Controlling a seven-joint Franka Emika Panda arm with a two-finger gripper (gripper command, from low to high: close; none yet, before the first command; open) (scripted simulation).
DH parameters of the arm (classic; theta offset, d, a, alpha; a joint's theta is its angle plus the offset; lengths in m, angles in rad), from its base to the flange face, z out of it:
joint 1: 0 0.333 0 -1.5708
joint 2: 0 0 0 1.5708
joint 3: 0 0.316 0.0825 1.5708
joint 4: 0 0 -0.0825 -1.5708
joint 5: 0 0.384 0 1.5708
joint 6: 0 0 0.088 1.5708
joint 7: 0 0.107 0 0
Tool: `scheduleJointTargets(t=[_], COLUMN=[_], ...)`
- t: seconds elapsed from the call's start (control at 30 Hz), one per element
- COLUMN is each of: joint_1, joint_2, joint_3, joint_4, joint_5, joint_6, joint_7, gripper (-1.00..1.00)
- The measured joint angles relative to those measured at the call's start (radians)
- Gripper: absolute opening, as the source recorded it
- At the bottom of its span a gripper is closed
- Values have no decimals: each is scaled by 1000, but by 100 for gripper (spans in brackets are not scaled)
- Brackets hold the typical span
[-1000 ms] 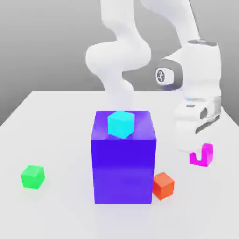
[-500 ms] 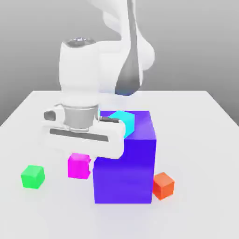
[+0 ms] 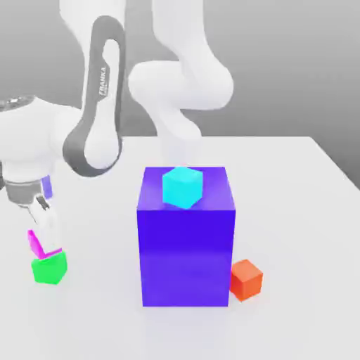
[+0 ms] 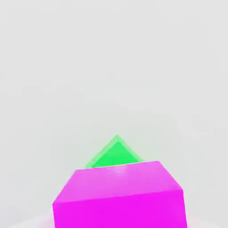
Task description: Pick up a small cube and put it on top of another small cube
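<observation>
The small magenta cube (image 3: 33,242) stands right on top of the small green cube (image 3: 49,269) near the table's edge at the exterior view's left. My gripper (image 3: 42,240) reaches down from the white hand above and is around the magenta cube, hiding most of it. In the hand view the magenta cube (image 4: 118,196) is close up, and a corner of the green cube (image 4: 116,153) shows beyond it.
A big blue-violet block (image 3: 185,242) stands mid-table with a cyan small cube (image 3: 183,186) on its top. An orange-red small cube (image 3: 245,278) lies by the block's lower corner at the exterior view's right. The white table (image 3: 295,211) stretches around them.
The arm swung from the exterior view's right, across the front of the big block, to the left, carrying the magenta cube. The cube now sits over the green cube.
</observation>
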Motion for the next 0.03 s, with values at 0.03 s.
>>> scheduleJointTargets(t=[0.03], joint_1=[0], joint_2=[0], joint_3=[0], joint_4=[0], joint_5=[0], joint_6=[0], joint_7=[0], gripper=[100])
